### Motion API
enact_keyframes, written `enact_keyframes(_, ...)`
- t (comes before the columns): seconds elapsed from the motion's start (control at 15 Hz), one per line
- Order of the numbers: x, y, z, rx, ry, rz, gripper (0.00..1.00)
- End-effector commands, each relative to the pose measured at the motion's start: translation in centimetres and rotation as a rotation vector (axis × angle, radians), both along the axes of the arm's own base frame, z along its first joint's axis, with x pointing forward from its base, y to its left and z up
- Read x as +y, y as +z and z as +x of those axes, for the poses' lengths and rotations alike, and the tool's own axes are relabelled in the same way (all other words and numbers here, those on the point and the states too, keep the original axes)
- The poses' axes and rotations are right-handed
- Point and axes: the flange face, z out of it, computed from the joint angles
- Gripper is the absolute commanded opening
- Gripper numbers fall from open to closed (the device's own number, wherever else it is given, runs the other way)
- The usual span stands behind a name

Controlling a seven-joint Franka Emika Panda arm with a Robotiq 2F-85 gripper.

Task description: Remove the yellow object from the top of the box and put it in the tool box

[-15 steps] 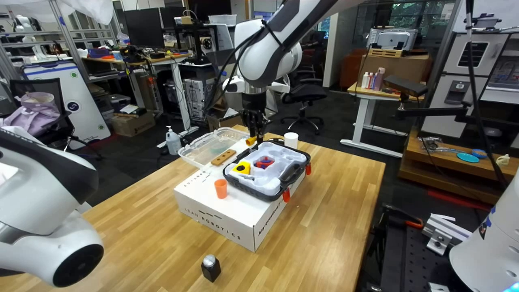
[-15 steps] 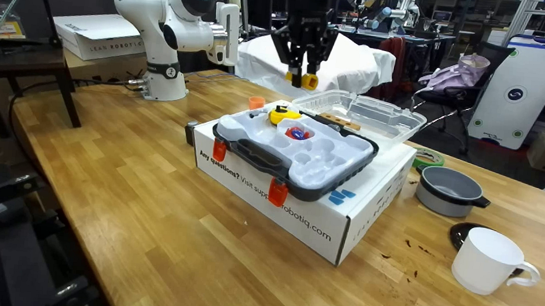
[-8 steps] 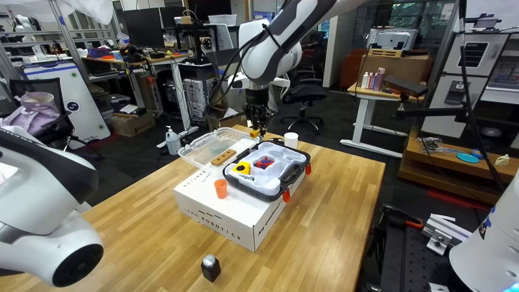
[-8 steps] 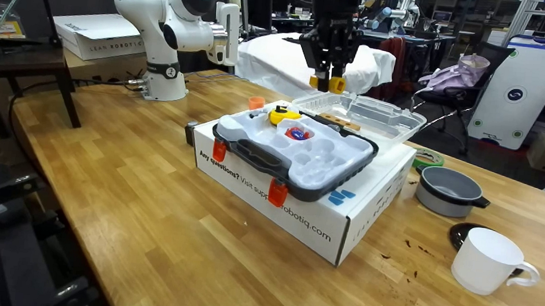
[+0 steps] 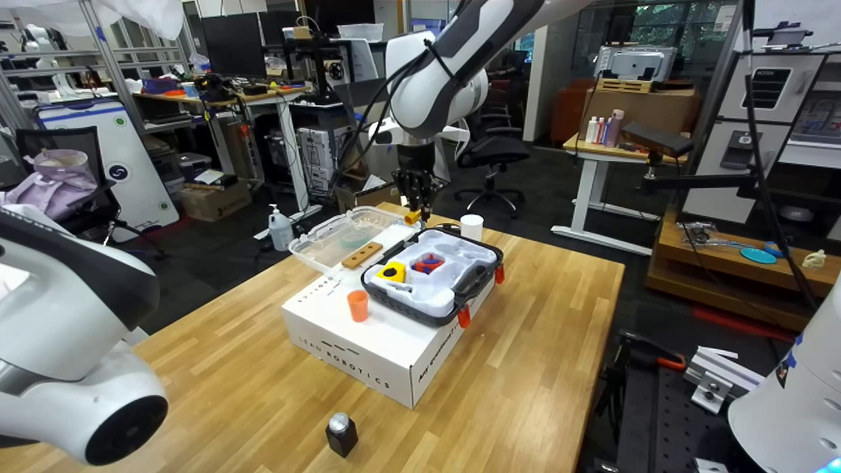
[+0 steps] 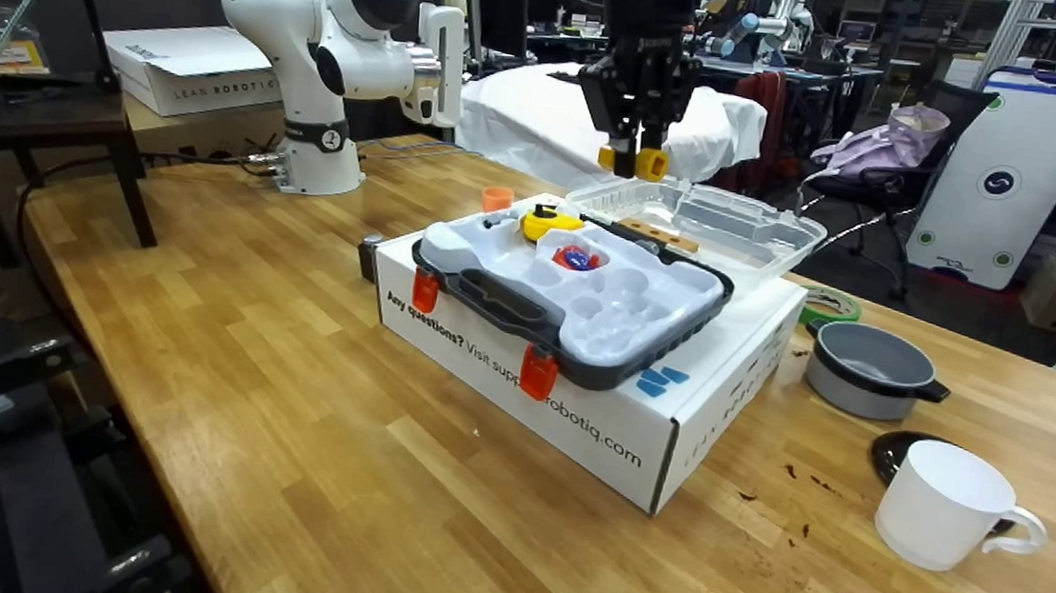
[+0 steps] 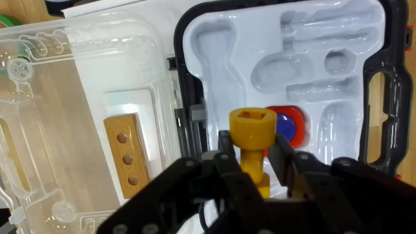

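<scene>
I see the white box (image 6: 593, 426) carrying the tool box (image 6: 530, 273), which lies open, I think, for receiving things. In the air above, the gripper (image 7: 252, 143) is clamped on the yellow bolt (image 7: 253, 130), whose thick head should prevent slipping.

The white-and-black arm (image 5: 468, 46) slanted in from overhead, bent at a big rounded joint (image 5: 414, 105), and led straight down into a dark wrist (image 5: 415, 154) that I saw standing close to vertical. Beneath it the gripper (image 7: 252, 142) hung in the air, fingertips downward. Its two black fingers (image 7: 280, 156) were drawn in toward each other, clamped in a hold, their tips facing and a little apart.
</scene>
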Motion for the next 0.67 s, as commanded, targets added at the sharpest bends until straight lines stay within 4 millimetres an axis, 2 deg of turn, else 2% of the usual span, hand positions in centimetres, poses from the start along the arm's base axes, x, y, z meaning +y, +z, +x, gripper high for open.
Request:
enact_keyframes(0.0,0.3,-0.5,0.7,0.004,0.007,-0.011,0.08)
enact_keyframes(0.6,0.5,-3.9,3.0,0.035,0.021,-0.022,0.08)
